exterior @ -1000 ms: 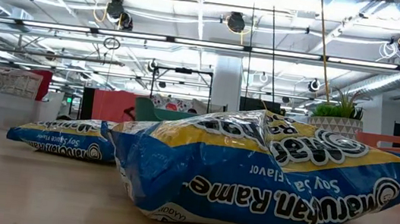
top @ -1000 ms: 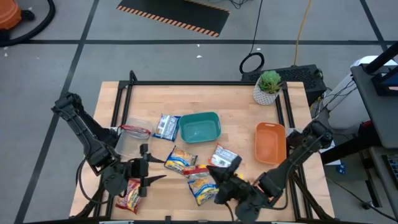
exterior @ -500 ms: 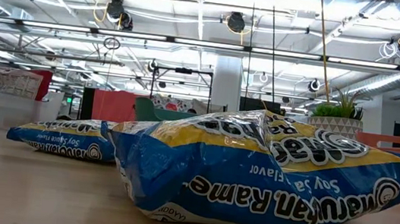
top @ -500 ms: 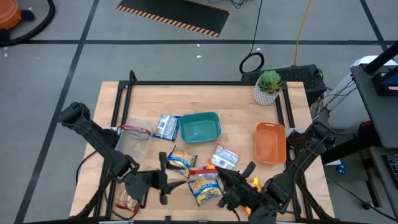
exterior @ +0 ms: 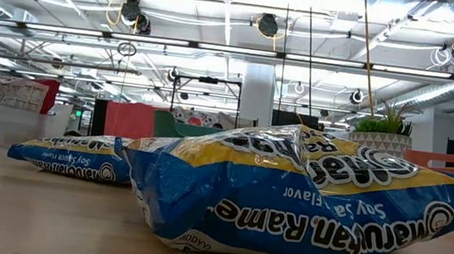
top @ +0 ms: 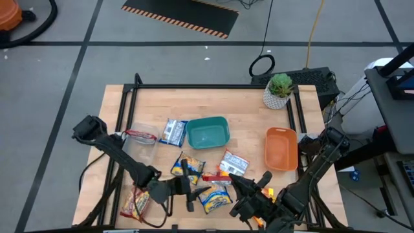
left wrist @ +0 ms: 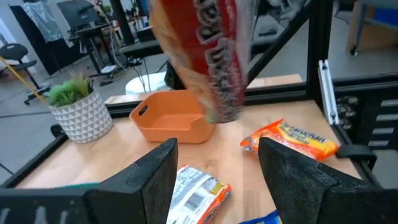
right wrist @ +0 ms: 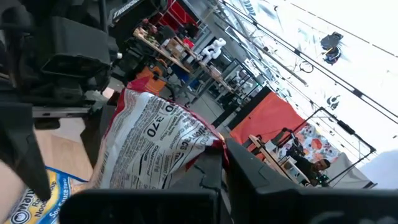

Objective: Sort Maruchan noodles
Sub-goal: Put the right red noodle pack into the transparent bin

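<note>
The right gripper — jaws clamped on a dark red packet at the frame's lower centre — faces the left gripper, jaws apart, just left of it, blue-and-yellow packets lying between.

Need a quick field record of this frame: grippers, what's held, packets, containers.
left gripper: open, empty, well above the packets at the table's near edge
right gripper: shut on a red packet, lifted off the table
loose packets: blue-and-yellow packet closest to the low camera; orange packet near the right edge; red-and-yellow packet at near left
teal bin: empty
orange tray: empty
potted plant: far right
</note>
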Available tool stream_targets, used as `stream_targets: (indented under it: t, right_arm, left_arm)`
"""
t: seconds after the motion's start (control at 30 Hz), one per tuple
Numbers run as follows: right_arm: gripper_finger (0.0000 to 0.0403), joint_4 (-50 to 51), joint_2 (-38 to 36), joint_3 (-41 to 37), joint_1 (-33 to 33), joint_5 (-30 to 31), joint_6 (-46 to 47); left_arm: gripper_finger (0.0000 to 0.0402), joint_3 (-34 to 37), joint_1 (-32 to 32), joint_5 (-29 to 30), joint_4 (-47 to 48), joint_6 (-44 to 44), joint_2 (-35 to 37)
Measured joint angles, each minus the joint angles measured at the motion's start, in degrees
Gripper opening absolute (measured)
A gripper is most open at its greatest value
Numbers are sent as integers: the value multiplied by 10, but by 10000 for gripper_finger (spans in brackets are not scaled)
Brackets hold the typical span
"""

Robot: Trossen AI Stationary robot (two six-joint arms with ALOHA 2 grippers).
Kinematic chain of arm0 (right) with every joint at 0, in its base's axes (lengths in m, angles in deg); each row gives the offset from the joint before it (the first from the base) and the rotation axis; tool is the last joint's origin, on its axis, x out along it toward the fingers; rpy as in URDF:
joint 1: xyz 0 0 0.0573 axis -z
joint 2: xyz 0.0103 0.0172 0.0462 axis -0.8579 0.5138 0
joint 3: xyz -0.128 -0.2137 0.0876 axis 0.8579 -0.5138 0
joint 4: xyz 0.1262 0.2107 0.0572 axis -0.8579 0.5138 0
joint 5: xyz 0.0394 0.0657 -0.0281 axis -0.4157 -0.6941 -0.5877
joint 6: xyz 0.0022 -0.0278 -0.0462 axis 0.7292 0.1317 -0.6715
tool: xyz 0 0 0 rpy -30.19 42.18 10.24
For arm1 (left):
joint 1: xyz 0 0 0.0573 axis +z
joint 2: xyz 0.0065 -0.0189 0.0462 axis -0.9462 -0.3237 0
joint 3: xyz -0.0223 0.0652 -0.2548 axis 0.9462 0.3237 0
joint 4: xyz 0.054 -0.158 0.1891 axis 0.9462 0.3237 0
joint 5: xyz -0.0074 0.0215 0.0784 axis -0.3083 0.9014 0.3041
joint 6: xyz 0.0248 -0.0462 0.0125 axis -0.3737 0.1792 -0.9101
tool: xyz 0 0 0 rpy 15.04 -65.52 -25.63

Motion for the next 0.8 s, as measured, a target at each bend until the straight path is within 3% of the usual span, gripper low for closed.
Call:
stream_targets:
  t: [0.37, 0.63, 0.8]
  right_arm:
    - [0, 0, 0, 0, 0, -1, -2]
    - [0, 0, 0, 0, 3, -1, 31]
    - [0, -2, 0, 0, 10, -55, 60]
  left_arm:
    - [230, 0, 4, -18, -114, -32, -13]
    - [230, 0, 24, -54, -146, 1, -14]
    - [230, 1, 39, -84, -146, 22, -14]
